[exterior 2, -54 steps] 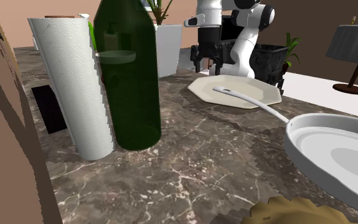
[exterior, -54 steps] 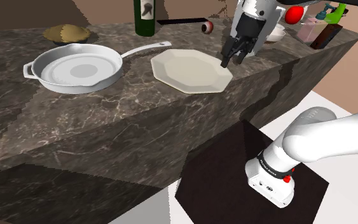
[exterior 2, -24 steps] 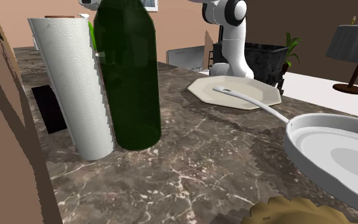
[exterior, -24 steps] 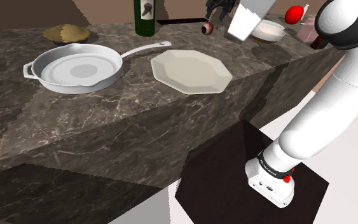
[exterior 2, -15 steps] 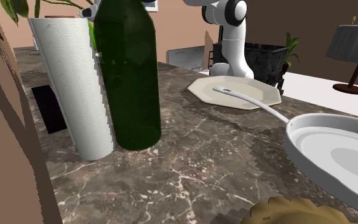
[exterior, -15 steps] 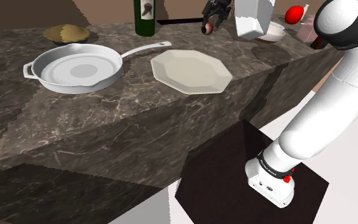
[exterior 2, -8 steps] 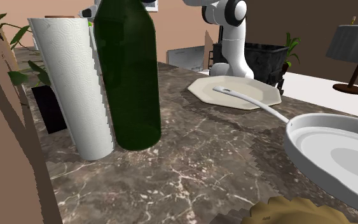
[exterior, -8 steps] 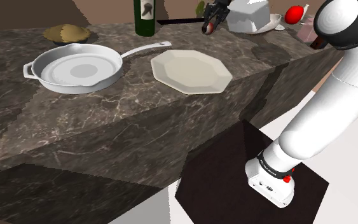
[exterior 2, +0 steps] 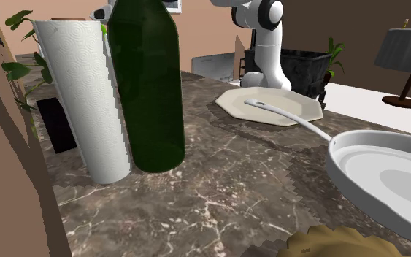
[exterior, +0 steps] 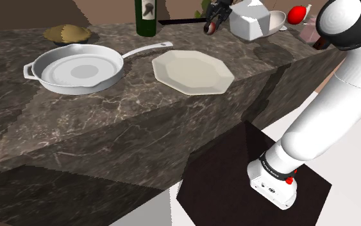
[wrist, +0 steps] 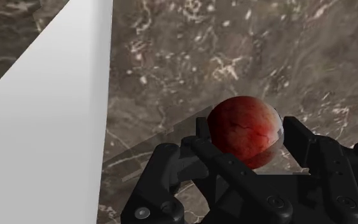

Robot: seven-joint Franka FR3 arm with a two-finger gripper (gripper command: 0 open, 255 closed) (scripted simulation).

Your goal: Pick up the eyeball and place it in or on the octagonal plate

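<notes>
We see our black claw (wrist: 246,137) clasped around the dark-red veined eyeball (wrist: 241,121), close to the dark marbled worktop (exterior: 108,109). The cream octagonal plate (exterior: 192,72) lies well apart from the claw.

No legible text or numbers

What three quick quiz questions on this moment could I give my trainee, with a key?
1. True or false: the eyeball already lies on the octagonal plate.
2. In the wrist view, the gripper is closed on: A a lemon; B the eyeball; C a cork.
3. In the shoulder view, which vessel sits on the counter to the left of the plate?

Key: 1 false. 2 B. 3 the frying pan.
</notes>
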